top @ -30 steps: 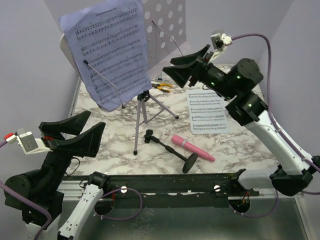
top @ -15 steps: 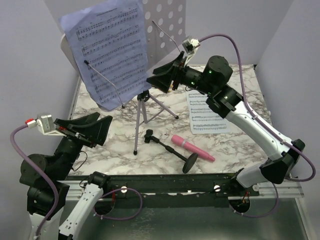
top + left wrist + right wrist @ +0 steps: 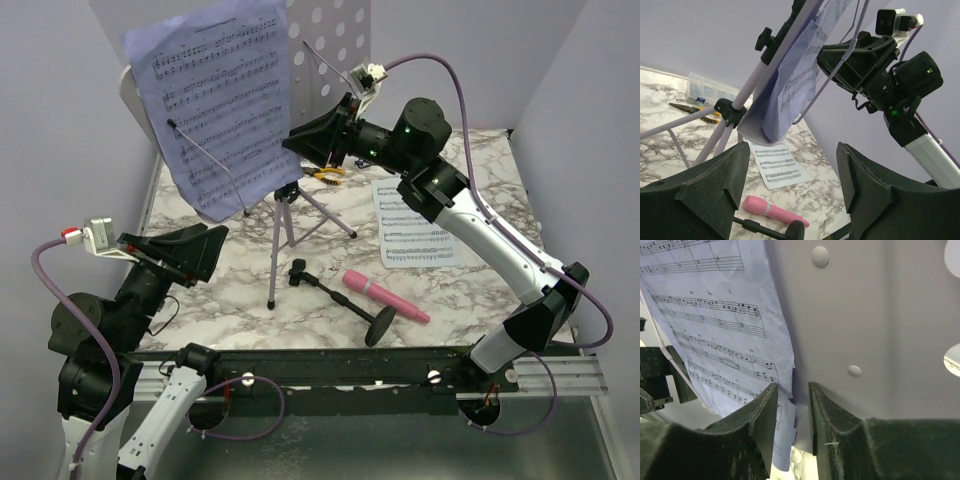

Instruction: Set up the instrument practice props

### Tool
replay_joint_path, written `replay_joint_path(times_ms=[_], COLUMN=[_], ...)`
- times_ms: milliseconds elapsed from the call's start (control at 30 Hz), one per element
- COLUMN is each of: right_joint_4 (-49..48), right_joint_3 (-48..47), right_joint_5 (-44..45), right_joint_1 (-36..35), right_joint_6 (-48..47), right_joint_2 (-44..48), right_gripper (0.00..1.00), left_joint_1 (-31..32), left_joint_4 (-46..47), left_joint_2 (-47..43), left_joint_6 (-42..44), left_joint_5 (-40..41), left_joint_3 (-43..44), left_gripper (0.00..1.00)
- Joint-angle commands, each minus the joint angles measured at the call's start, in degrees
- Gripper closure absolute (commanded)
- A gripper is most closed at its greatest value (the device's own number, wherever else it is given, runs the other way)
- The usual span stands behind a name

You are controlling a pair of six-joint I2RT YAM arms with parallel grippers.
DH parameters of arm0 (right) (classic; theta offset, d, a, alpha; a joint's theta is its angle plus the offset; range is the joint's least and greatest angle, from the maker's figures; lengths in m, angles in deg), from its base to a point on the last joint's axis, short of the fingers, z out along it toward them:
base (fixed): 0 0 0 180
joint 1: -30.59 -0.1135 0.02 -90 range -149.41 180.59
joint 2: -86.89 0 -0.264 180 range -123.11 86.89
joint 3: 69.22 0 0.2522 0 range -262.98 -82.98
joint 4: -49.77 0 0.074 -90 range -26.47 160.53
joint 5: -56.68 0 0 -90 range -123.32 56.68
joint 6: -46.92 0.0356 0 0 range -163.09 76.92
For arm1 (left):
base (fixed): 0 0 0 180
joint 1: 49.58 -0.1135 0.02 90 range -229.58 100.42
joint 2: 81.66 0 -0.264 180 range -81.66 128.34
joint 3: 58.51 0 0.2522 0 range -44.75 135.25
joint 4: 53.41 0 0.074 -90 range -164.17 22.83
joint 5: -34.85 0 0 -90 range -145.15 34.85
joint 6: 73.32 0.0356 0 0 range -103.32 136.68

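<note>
The lilac perforated plate (image 3: 335,50) stands on its tripod (image 3: 285,230) at the table's back. The lavender sheet (image 3: 215,100) leans on its left half. My right gripper (image 3: 293,140) is up against the plate. In the right wrist view its jaws (image 3: 792,387) stand a narrow gap apart, straddling the lavender sheet's (image 3: 715,315) right edge over the plate (image 3: 865,315). The white sheet (image 3: 415,225) lies flat at the right. The pink microphone (image 3: 385,295) lies beside its toppled black stand (image 3: 340,297). My left gripper (image 3: 190,255) hovers open and empty at the near left (image 3: 792,170).
Yellow-handled pliers (image 3: 328,172) lie behind the tripod, and a clear compartment box (image 3: 710,90) sits by the back wall. A thin lilac wire arm (image 3: 205,150) crosses the lavender sheet. Lilac walls close in three sides.
My right arm has swung left to the plate and its jaws have narrowed from wide open. My left gripper has moved a little right and forward, staying open.
</note>
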Motion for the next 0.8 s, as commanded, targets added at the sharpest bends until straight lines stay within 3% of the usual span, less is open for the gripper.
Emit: replay_joint_path(times_ms=[0,300,767], right_joint_4=[-2.4,-4.7,-3.6], right_joint_3=[-3.5,-5.2,-8.7], right_joint_5=[-3.0,-4.0,-3.3], right_joint_1=[-0.3,-0.4,-0.4], right_joint_6=[0.0,0.0,-2.6], right_joint_2=[-1.4,-1.8,-3.8], right_gripper=[0.69,0.99,1.0], left_joint_1=[0.2,0.2,0.2], left_joint_4=[-1.2,-2.1,-3.0], left_joint_2=[-0.9,-1.5,-2.4], left_joint_6=[-0.2,0.4,-0.1], left_joint_5=[0.2,0.9,1.2], left_joint_3=[-0.5,-0.7,-1.0], left_gripper=[0.25,0.25,0.25])
